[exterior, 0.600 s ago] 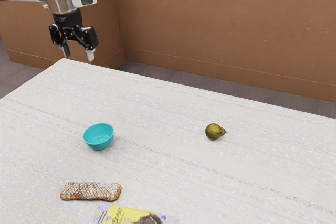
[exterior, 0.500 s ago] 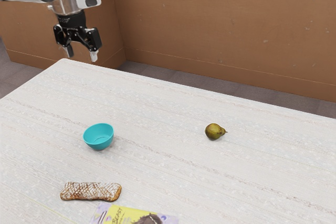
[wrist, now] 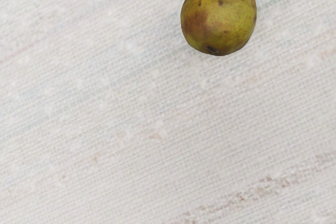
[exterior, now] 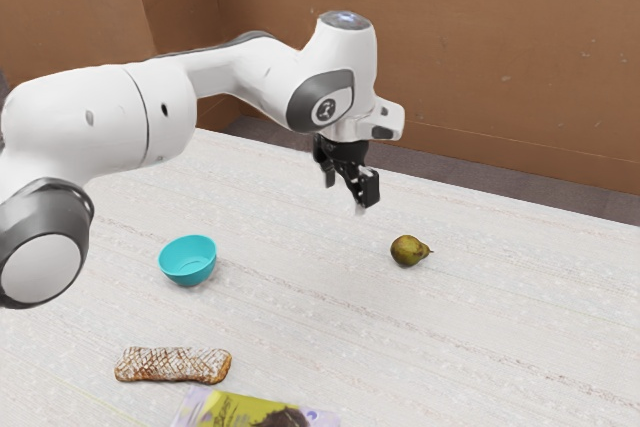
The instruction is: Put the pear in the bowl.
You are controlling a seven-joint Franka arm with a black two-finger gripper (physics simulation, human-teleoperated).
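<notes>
Exterior view: gripper mid-frame, over the pale table, jaws spread well apart, nothing held, pear untouched. Pear lay on the table right of centre, lower right of the gripper, stem end toward frame right. That view also had the teal bowl at left, crusted pastry lower left, yellow-and-lilac packet cut by the bottom edge. Wrist view gave pear detail: brown patches, dark spot on the rounded end, neck cropped by the frame.
</notes>
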